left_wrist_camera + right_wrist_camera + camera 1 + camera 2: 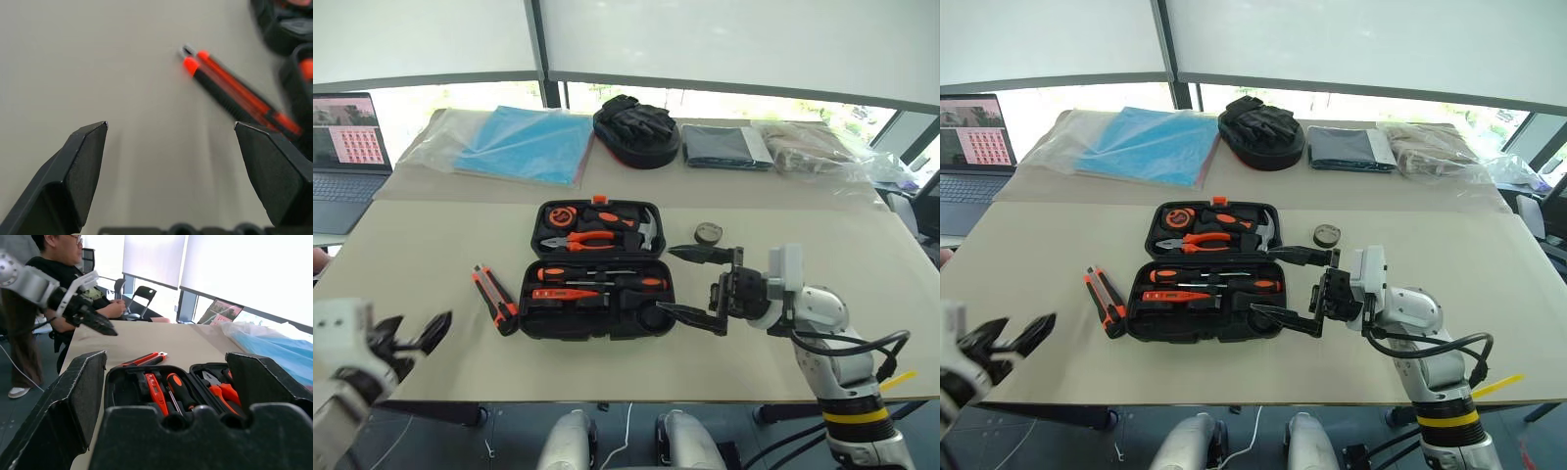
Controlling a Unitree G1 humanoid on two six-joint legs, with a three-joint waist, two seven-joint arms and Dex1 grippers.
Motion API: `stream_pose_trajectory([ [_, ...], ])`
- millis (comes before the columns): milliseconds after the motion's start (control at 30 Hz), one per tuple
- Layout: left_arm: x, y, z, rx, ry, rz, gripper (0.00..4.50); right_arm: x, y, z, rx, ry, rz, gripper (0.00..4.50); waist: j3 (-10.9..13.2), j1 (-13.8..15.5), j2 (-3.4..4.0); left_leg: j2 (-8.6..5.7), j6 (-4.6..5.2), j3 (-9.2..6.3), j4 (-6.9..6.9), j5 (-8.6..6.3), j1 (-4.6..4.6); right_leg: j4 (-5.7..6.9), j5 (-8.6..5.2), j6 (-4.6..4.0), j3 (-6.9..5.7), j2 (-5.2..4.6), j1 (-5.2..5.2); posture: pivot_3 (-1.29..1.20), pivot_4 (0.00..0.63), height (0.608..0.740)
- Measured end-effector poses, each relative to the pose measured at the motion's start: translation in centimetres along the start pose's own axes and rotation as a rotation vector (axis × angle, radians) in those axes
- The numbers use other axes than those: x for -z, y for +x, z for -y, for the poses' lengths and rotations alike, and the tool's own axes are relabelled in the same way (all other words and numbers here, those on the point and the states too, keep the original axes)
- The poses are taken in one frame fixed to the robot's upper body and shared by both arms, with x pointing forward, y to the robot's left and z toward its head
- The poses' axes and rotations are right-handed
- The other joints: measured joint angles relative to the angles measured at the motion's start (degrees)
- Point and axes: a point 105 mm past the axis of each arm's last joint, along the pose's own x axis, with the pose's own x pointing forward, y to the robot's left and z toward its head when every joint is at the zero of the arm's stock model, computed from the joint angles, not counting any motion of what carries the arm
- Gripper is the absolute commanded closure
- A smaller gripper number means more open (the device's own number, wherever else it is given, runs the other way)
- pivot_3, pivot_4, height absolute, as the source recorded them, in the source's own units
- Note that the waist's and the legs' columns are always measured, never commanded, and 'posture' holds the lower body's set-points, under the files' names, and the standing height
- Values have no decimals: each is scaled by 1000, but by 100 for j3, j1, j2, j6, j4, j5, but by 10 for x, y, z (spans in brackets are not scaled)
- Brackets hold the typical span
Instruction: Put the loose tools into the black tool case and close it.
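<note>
The black tool case lies open near the middle of the bench, its lid half on the far side, holding two screwdrivers and an orange tester pen. A utility knife lies loose just left of the case, and a small round tape measure sits to its far right. The right tool hovers at the case's right edge, fingers spread wide. The left tool hangs over the bench's near left edge, spread and empty. Bare bench lies between it and the knife.
</note>
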Motion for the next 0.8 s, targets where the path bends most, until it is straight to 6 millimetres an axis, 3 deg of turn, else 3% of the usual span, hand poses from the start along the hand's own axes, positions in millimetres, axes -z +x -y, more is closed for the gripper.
stream_pose_trajectory([
  [133, 5, 27, 31, -14, -87, -95, 28, -3, 3, 1, -9, -9, 3, 0, -3, -28, -6, -9, -1, -3, -2, 1, 0, 7, 6, 3, 3, 2, 0, 0, 150, 740],
  [300, 13, 46, 32, -134, -69, -208, 28, -5, 6, 0, -6, -11, 14, 0, -4, -54, -11, -12, -6, -6, -6, 3, -1, 6, 6, 0, 3, 9, -1, 0, 150, 740],
  [667, 14, 71, 52, -164, -71, -249, 28, -9, 11, 0, 14, -15, 33, 0, -14, 31, 6, -20, -8, -6, -6, 5, 6, 4, 6, 1, 5, -1, 9, 0, 150, 740],
  [700, 16, 73, 53, -174, -49, -257, 574, -10, 11, -1, 12, -17, 35, 0, -20, 37, 16, -20, -8, -6, -6, 5, 8, 4, 6, 1, 5, -1, 12, 0, 150, 740],
  [800, 19, 76, 52, -187, -25, -278, 1455, -12, 12, -2, 8, -15, 41, 0, -34, 36, 39, -20, -8, -5, -6, 6, 11, 4, 6, 1, 6, -1, 13, 0, 150, 740],
])
